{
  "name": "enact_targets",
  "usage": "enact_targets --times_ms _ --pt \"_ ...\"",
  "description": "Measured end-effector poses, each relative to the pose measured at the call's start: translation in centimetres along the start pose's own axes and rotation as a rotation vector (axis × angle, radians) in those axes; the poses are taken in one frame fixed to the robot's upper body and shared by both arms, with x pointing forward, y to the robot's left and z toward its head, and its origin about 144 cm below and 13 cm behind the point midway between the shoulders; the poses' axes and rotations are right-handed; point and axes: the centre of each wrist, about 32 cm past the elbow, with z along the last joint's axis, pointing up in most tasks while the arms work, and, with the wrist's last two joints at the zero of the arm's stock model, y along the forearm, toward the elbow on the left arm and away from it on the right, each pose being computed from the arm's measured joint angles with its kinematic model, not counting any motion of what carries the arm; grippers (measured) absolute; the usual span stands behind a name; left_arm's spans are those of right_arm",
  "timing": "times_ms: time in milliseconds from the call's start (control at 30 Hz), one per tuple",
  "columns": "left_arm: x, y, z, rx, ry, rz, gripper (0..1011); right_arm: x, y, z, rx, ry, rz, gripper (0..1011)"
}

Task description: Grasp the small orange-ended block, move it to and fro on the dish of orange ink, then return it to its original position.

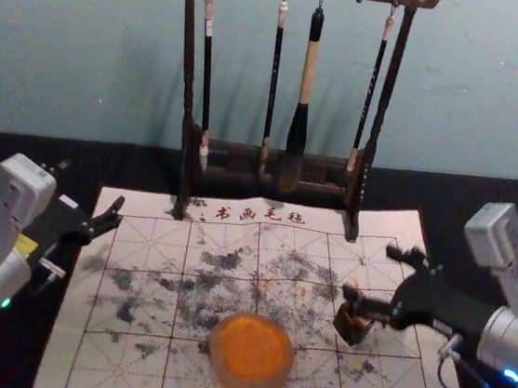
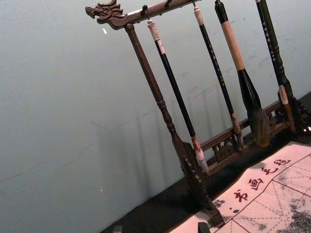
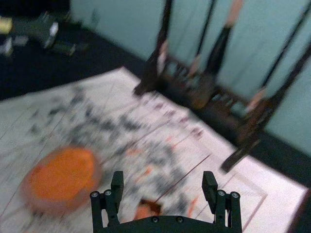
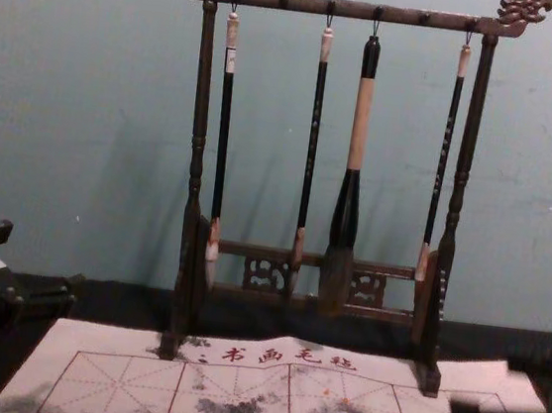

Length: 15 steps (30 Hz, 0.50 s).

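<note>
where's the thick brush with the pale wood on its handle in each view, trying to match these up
Head view: thick brush, upper part, just right of centre.
Left wrist view: thick brush, hanging between two thin brushes.
Right wrist view: thick brush, again between thin brushes.
Chest view: thick brush, right of centre, upper half.
Shared landmark: the dark rack it hangs from.

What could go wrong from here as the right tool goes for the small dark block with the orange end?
The open black right tool has the block showing off-centre between its fingers, so closing might nudge it. Orange smudges mark the pale gridded mat; a slip could add more. The round dish of orange ink sits close by, so a low swing might knock it.
</note>
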Motion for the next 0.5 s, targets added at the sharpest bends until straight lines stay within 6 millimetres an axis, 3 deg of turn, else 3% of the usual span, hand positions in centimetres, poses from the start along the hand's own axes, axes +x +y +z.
enact_targets --times_ms 267,500 --pt "0.0 0.0 0.0 0.0 0.0 0.0 1001 -0.1 -0.1 0.3 0.104 0.024 -0.219 1000" --pt "0.0 0.0 0.0 0.0 0.0 0.0 1001 -0.4 -0.4 -1.2 0.039 0.051 -0.344 1000"
